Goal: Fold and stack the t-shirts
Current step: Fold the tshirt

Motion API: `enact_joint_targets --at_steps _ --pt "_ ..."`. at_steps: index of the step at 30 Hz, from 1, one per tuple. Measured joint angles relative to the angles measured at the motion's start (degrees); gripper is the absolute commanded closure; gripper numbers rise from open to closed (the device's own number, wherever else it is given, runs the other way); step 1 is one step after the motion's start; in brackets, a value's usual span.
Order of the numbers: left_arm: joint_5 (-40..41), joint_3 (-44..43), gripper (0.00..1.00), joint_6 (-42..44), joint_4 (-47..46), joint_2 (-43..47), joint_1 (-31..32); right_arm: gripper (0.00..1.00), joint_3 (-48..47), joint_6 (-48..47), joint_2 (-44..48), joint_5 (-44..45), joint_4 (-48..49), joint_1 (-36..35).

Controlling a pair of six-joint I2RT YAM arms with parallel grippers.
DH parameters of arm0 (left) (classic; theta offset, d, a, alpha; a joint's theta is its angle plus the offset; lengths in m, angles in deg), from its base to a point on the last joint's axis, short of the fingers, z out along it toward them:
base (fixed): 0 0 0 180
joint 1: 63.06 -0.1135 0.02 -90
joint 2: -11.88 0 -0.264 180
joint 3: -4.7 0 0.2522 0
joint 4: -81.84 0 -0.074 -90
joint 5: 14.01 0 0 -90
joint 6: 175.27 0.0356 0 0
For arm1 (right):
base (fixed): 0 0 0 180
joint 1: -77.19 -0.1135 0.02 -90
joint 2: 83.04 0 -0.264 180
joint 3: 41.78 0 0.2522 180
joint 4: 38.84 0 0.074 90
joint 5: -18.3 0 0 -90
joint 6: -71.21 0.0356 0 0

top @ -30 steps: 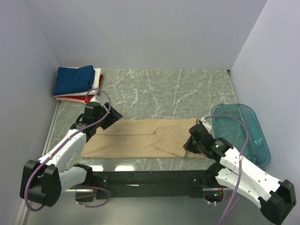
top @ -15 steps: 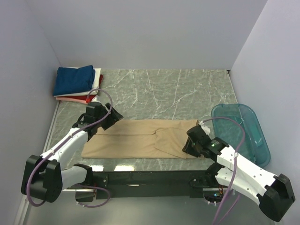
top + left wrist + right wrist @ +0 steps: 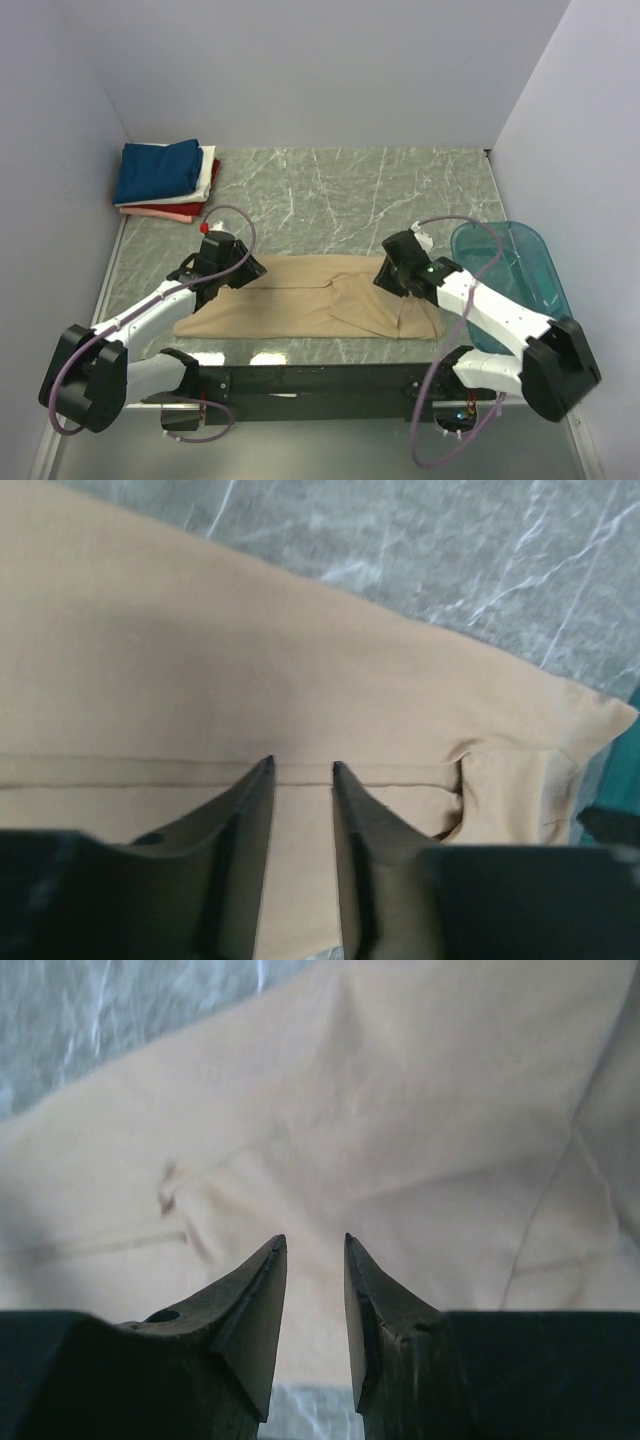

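Note:
The tan t-shirt point(image 3: 300, 295) lies flat on the marble table point(image 3: 350, 200), folded lengthwise into a long strip near the front edge. My left gripper point(image 3: 245, 270) hovers over the strip's left end, its jaws a little apart with nothing between them; the left wrist view point(image 3: 302, 768) shows a seam of the tan cloth point(image 3: 250, 660) below. My right gripper point(image 3: 388, 272) is over the right end by the far edge, jaws a little apart and empty, above the cloth point(image 3: 400, 1110) in the right wrist view point(image 3: 315, 1240). Folded shirts point(image 3: 158, 170), navy on top of white, red and pink, are stacked at the back left.
A teal translucent tub point(image 3: 545, 300) stands at the right, close to the shirt's right end. Grey walls enclose the table on the left, back and right. The arm bases sit along the black rail at the near edge.
My right gripper has swung from the shirt's near right corner to its far right edge. My left gripper has moved slightly right and nearer over the left end. The shirt's right end has shifted a little.

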Motion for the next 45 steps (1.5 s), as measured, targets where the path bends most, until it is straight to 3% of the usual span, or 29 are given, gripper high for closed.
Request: enact_joint_targets --at_steps 6,25,30,37,45 --pt "1.0 3.0 0.8 -0.2 0.4 0.5 2.2 0.66 -3.1 -1.8 -9.4 -0.2 6.2 4.6" --pt "1.4 6.2 0.88 -0.1 0.7 0.3 3.5 0.7 -2.8 -3.0 -22.5 -5.3 17.5 9.1" --pt "2.3 7.4 0.89 -0.7 0.7 -2.0 4.5 0.71 -11.6 -5.4 -30.0 -6.0 15.3 10.6" --pt "2.9 7.6 0.89 -7.4 -3.3 -4.4 7.1 0.72 -31.6 -10.4 -44.4 -6.4 8.5 11.6" --pt "4.8 2.3 0.88 -18.9 -6.5 -13.2 19.2 0.72 -57.9 -17.6 -60.6 -8.2 -1.6 11.9"
